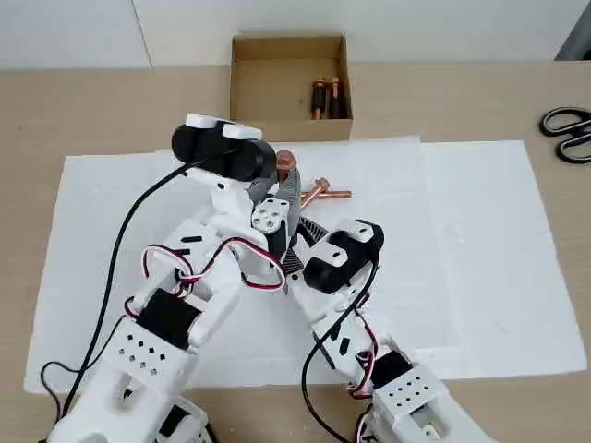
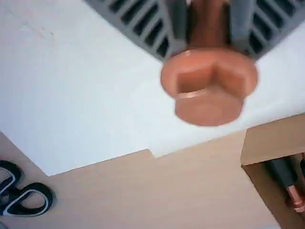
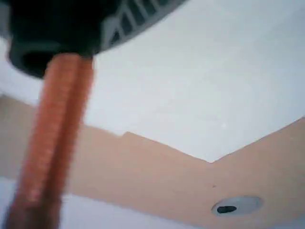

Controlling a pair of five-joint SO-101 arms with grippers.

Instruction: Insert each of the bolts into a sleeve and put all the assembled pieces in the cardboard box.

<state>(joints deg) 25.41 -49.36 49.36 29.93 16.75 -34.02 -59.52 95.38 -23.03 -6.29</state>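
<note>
Closest to my left lens sits the bolt (image 2: 209,86): the left jaws clamp its stem, head outward, long axis running on toward the box (image 1: 268,88) at the counter's far edge. Just beside, the right jaws seem closed on a black sleeve (image 3: 47,33) with copper thread (image 3: 52,133) poking out. The left arm, I judge, is nearer the box.

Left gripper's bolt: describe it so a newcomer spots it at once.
Start at the cardboard box; just in front of its near wall, above the white sheet, the left gripper holds a copper bolt. Its hex head sticks out of the grey fingers; other bolts lie on the sheet or in the box.
</note>
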